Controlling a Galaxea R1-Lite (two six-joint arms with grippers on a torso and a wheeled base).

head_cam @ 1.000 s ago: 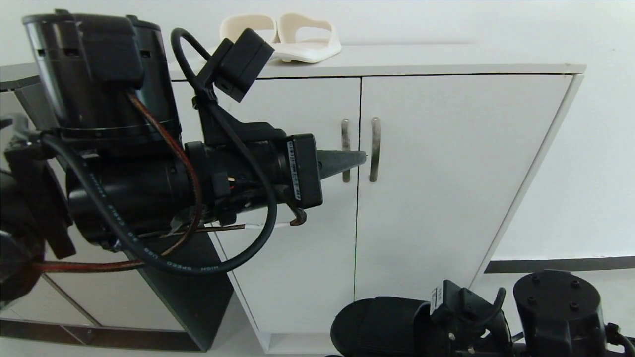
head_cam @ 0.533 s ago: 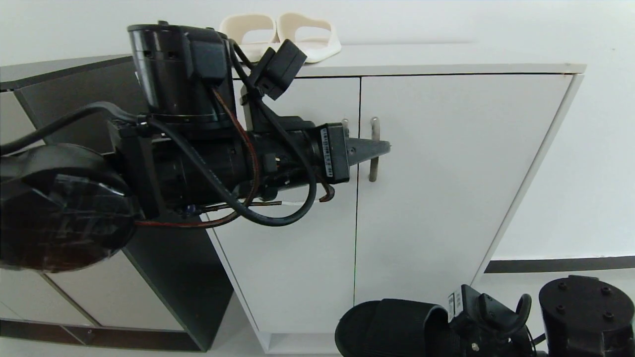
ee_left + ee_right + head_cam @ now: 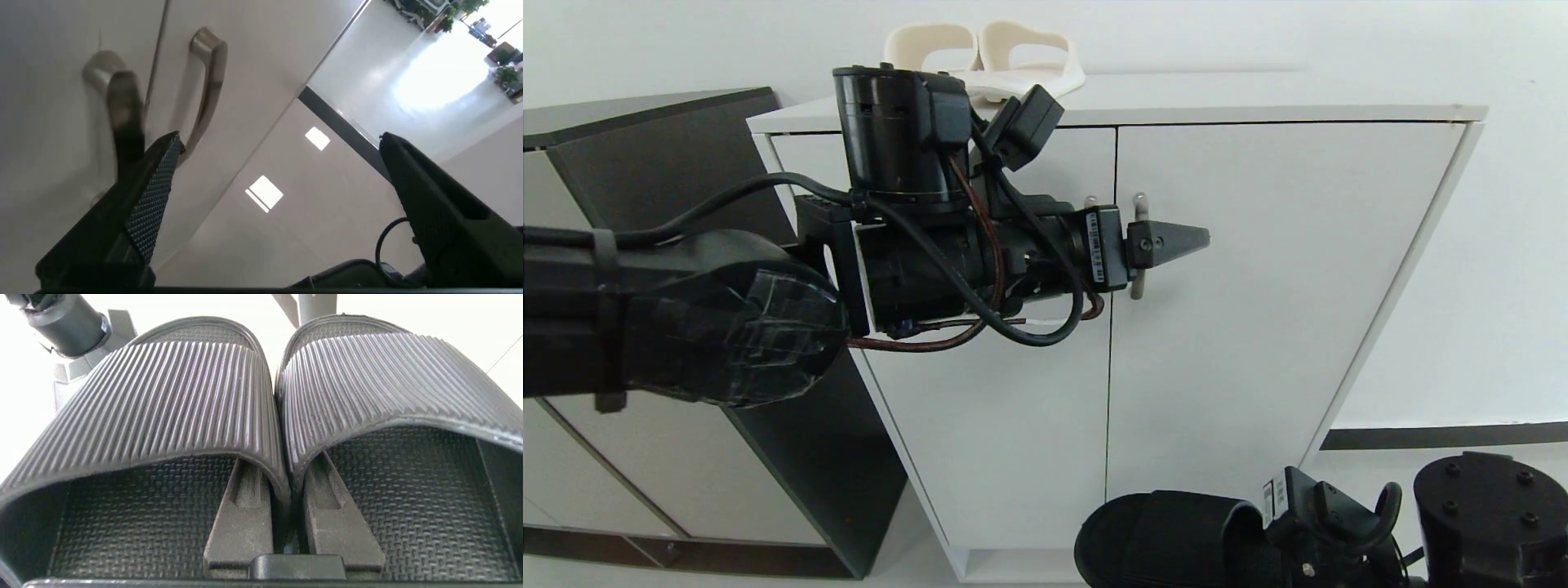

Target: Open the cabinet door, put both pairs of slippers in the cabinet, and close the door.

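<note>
Cabinet door [image 3: 1282, 286] is shut, so its handle is your target. Your left gripper [image 3: 282, 147] has its jaws spread wide. One fingertip is just beside the right door's handle [image 3: 208, 90], which runs upright at mid-frame in the head view, and the other stands out from the door. Your right gripper [image 3: 283, 469], at lower right, is clamped on the black slippers [image 3: 188, 400]. The white slippers [image 3: 1013, 61] lie on the cabinet top. Since a second ago, your left arm has swept rightward to the right door's handle.

Black left arm [image 3: 686, 327]; looped black, reddish cables [image 3: 980, 320]; tapered end effector [image 3: 1194, 239]
</note>
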